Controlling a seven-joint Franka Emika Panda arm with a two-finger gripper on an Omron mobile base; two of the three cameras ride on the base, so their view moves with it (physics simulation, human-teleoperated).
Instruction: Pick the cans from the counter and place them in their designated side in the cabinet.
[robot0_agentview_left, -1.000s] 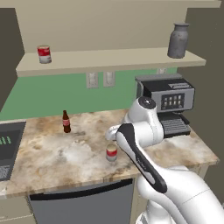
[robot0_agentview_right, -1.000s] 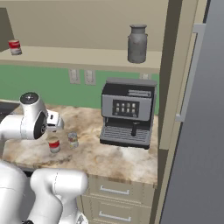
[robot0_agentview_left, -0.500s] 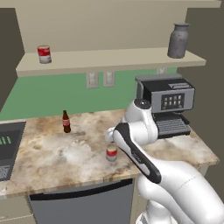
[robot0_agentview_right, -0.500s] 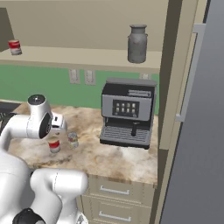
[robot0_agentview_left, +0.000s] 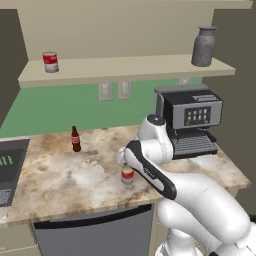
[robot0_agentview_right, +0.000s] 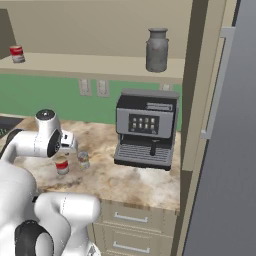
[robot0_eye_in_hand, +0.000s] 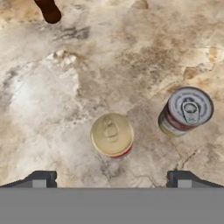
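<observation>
1. The gripper (robot0_eye_in_hand: 112, 179) hangs wide open over the countertop (robot0_eye_in_hand: 52, 100), holding nothing; its fingertips (robot0_eye_in_hand: 40, 178) are cut off low.
2. A gold-topped can (robot0_eye_in_hand: 112, 134) stands between them, a silver-topped can (robot0_eye_in_hand: 186, 111) beside it (labels mostly hidden).
3. The arm hides the second can in the left base view.
4. A third can (robot0_agentview_left: 50, 62) sits on the cabinet (robot0_agentview_left: 125, 67) shelf's left end.
5. The brown bottle (robot0_eye_in_hand: 48, 9) is cropped.

My white arm with dark joints (robot0_agentview_left: 150, 170) rises from the base, bends at the elbow and reaches forward and down, wrist folded so my tool (robot0_eye_in_hand: 111, 179) points straight down over the surface. Its two small dark finger tips (robot0_eye_in_hand: 40, 179) stand spread wide apart, as far as they go, with nothing gripped between them.
</observation>
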